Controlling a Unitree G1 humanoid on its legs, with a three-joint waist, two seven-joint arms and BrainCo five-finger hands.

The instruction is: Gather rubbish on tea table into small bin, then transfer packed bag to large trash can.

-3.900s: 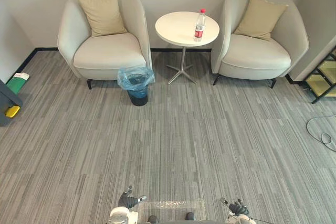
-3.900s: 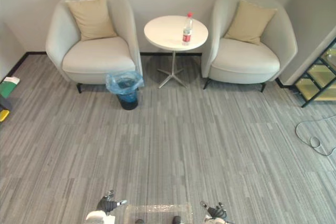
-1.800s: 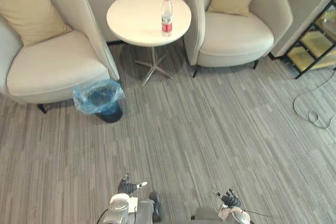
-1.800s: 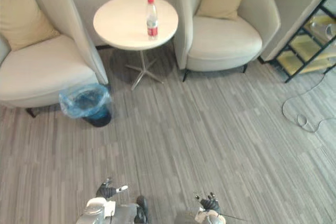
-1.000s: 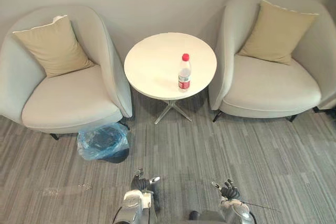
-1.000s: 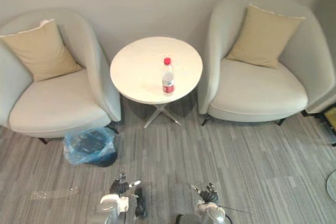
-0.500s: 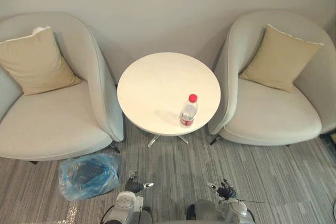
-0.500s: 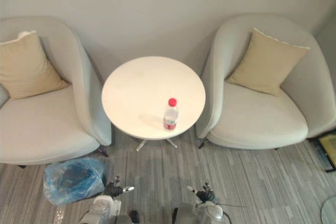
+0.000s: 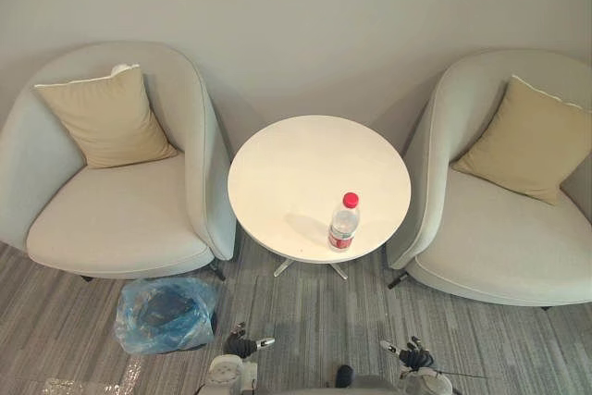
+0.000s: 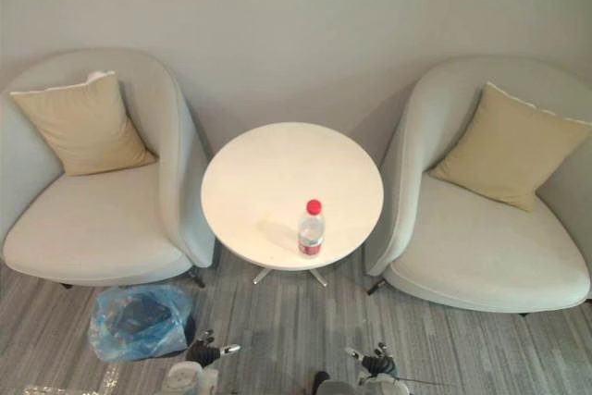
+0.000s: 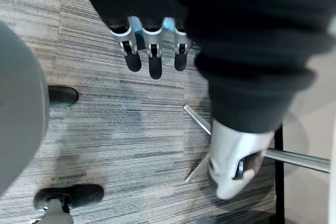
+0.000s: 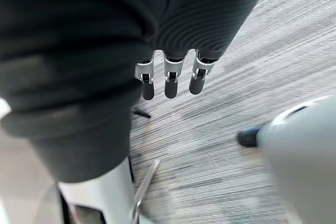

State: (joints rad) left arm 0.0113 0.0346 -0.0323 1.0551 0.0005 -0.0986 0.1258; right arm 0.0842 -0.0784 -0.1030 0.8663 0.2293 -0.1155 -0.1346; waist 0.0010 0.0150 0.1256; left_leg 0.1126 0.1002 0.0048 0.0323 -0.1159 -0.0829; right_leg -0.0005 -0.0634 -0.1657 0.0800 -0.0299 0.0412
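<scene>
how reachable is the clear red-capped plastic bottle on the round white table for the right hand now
Probably not yet: the right hand hangs low, short of the table, though nothing blocks the bottle.

Dark ribbed covers over both wrists, left hand (image 11: 150, 59) and right hand (image 12: 170, 80) with silver, dark-tipped fingers.

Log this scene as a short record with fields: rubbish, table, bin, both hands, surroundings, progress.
rubbish: one clear bottle with a red cap, upright on the near right part of the table
tea table: round, white, between two armchairs
small bin: lined with a blue bag, on the carpet in front of the left armchair
left hand: open, hanging low, holding nothing
right hand: open, hanging low, holding nothing
surroundings: right armchair; a tan cushion on each chair
progress: bottle not yet picked up
</scene>
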